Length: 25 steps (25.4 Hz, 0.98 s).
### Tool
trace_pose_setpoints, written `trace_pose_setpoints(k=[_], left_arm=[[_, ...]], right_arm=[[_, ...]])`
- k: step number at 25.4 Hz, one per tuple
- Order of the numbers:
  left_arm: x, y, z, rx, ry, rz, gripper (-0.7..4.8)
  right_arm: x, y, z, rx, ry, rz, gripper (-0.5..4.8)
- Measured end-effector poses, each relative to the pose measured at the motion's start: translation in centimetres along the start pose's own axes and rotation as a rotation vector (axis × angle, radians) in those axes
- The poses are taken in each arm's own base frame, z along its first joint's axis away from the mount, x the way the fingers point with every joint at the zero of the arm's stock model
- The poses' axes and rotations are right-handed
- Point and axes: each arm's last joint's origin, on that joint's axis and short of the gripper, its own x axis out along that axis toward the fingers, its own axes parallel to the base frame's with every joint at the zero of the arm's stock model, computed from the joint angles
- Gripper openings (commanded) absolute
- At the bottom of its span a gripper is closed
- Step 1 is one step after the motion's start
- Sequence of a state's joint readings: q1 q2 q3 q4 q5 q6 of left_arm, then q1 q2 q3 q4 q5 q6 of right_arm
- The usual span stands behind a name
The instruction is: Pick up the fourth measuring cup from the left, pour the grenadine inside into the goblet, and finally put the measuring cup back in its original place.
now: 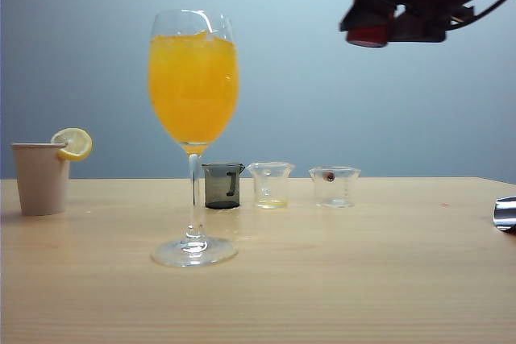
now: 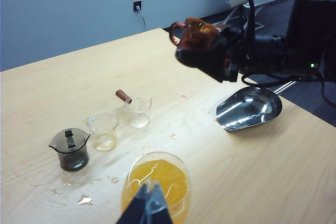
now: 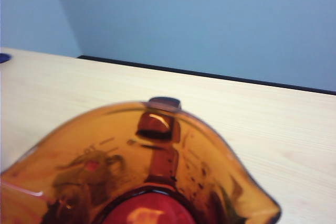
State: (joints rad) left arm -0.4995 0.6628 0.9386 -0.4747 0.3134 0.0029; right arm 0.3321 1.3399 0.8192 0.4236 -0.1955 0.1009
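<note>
My right gripper (image 1: 372,20) hangs high in the air at the upper right, far above the table, shut on the fourth measuring cup (image 1: 368,31). In the left wrist view the red-brown cup (image 2: 193,31) sits at the tip of the black arm. It fills the near part of the right wrist view, where grenadine (image 3: 149,211) shows red in its bottom; the fingers are hidden there. The goblet (image 1: 193,86) stands left of centre, full of orange drink. My left gripper (image 2: 149,196) is shut and empty, held high outside the exterior view.
A paper cup with a lemon slice (image 1: 40,179) stands far left. Behind the goblet stand a smoky grey cup (image 1: 222,185) and two clear cups (image 1: 271,184) (image 1: 334,186). A metal scoop (image 2: 249,108) lies at the right edge. Spilled drops (image 2: 84,199) wet the table.
</note>
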Motion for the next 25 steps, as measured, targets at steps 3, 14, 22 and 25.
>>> trace_pose_setpoints(k=[3,14,22,25], left_arm=[[0.0,0.0,0.0,0.000,0.000,0.000,-0.06],[0.0,0.0,0.0,0.000,0.000,0.000,-0.06],[0.0,0.0,0.0,-0.001,0.003,0.000,-0.06],[0.0,0.0,-0.1,-0.003,0.009,0.000,-0.06]], right_arm=[[0.1,1.9,-0.1,-0.006,0.009,0.061,0.52],[0.6,5.8,2.1,-0.063,0.107,0.133,0.52],[0.4,9.2,2.3,-0.205,0.122,0.172,0.48],[0.3,10.1,2.2,-0.220,0.126,0.191,0.48]])
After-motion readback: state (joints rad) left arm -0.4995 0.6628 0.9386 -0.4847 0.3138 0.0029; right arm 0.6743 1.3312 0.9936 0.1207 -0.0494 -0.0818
